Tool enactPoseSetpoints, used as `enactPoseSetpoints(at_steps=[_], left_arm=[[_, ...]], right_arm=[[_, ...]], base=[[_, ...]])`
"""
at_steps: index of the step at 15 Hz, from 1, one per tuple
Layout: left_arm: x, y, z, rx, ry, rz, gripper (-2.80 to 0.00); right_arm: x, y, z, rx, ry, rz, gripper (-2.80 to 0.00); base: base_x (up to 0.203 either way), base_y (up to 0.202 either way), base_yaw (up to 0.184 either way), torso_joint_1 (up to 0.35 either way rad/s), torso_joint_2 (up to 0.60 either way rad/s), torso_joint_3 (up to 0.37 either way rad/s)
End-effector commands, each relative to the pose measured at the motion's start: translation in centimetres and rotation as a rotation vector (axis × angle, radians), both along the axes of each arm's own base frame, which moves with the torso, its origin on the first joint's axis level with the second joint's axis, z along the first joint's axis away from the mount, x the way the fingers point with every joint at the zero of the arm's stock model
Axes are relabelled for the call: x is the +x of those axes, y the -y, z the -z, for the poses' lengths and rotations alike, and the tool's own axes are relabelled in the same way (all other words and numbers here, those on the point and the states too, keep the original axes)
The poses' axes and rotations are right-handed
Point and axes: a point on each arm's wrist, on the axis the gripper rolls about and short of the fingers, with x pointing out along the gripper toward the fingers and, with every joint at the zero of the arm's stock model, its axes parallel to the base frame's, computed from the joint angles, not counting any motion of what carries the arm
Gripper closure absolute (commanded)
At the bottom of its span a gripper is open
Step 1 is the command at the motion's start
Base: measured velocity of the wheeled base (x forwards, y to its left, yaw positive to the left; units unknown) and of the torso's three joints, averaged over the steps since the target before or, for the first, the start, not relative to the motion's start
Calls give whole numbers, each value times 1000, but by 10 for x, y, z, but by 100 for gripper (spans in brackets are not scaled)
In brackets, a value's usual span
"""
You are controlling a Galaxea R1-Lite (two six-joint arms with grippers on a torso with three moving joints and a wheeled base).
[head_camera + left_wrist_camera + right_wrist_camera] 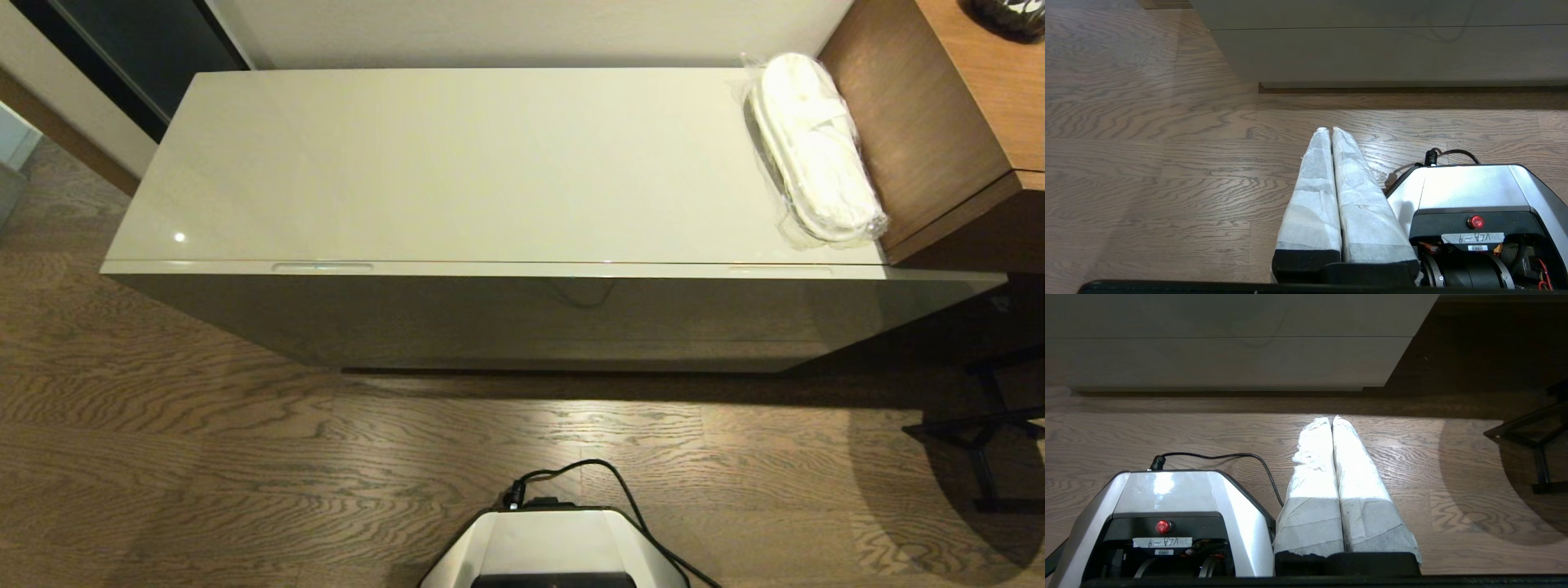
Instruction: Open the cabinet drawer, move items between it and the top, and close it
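Glossy pale grey-beige handleless cabinet drawer (522,314): flush, closed | flat white plastic-wrapped slippers (812,151): on glossy pale beige top (457,163), right end | left gripper (1331,130): fingers pressed together, empty, above wood floor (204,457) | right gripper (1332,419): same.

Brown wood-grain desk (939,122) at right of scene; wood plank floor (204,457); black metal stand legs (988,425) on floor at right.

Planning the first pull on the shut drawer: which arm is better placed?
Neither clearly: left gripper and right gripper both hang shut over the floor, facing the closed cabinet drawer. Slippers lie at the right.
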Motion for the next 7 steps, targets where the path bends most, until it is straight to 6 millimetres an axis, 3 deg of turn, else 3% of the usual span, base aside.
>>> enactPoseSetpoints(at_steps=[1,7], left_arm=[[0,0,0,0,-2,0,0],[0,0,0,0,-2,0,0]], right_arm=[[0,0,0,0,4,-1,0],[0,0,1,5,2,-1,0]], base=[[0,0,0,0,0,0],[0,0,0,0,0,0]])
